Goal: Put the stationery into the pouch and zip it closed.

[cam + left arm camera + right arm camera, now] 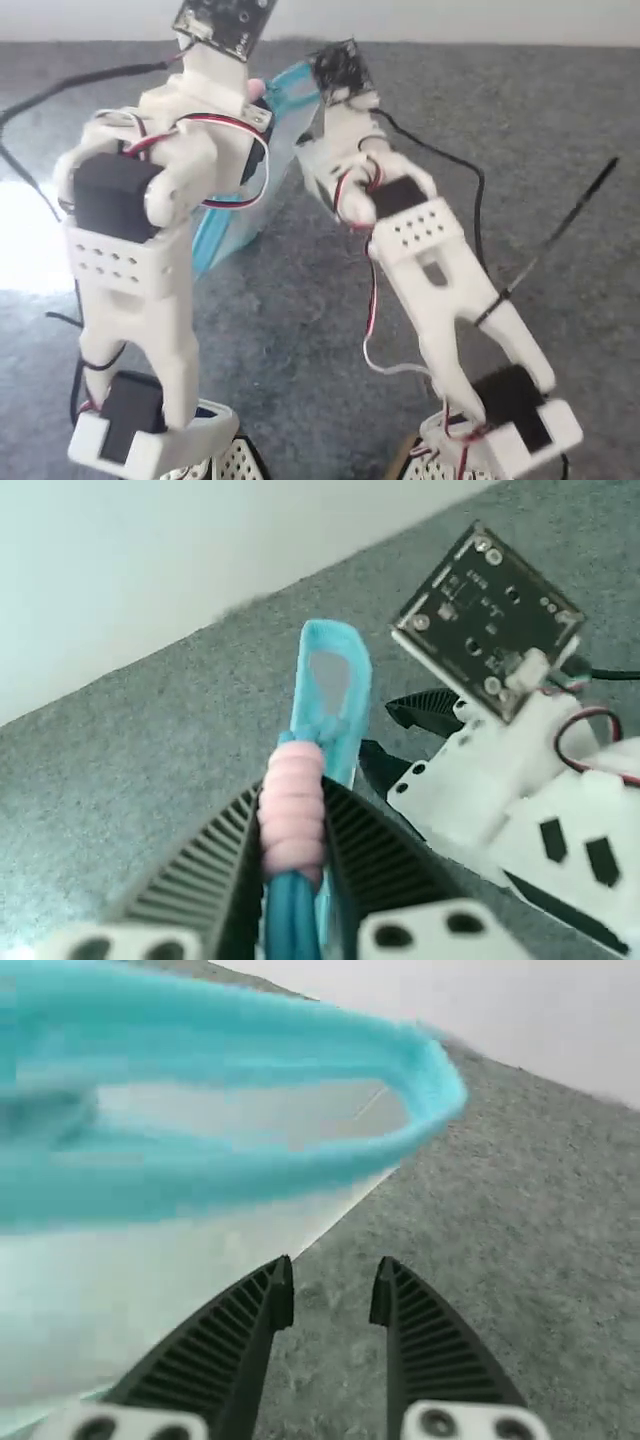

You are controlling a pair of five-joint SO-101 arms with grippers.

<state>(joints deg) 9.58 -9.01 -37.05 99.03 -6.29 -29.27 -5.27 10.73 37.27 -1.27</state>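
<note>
The grey table fills the high view, with the two white arms rising from the lower edge and meeting in the upper middle of the frame. Between them hangs the turquoise pouch, lifted off the table and running from centre-left up towards the top.

The left gripper is clamped on a pink ribbed piece at the pouch's turquoise rim. I cannot tell whether this is a piece of stationery or the zip's tab. The right gripper has its fingers apart with nothing between them, just beside the pouch's clear side wall.

The rim gapes as a loop, so the pouch seems unzipped, and the step looks like holding it steady for filling or closing. The next move probably calls for the right gripper to pinch the rim opposite the left one's hold, giving the zip something to pull against.

No writing or label is readable.
</note>
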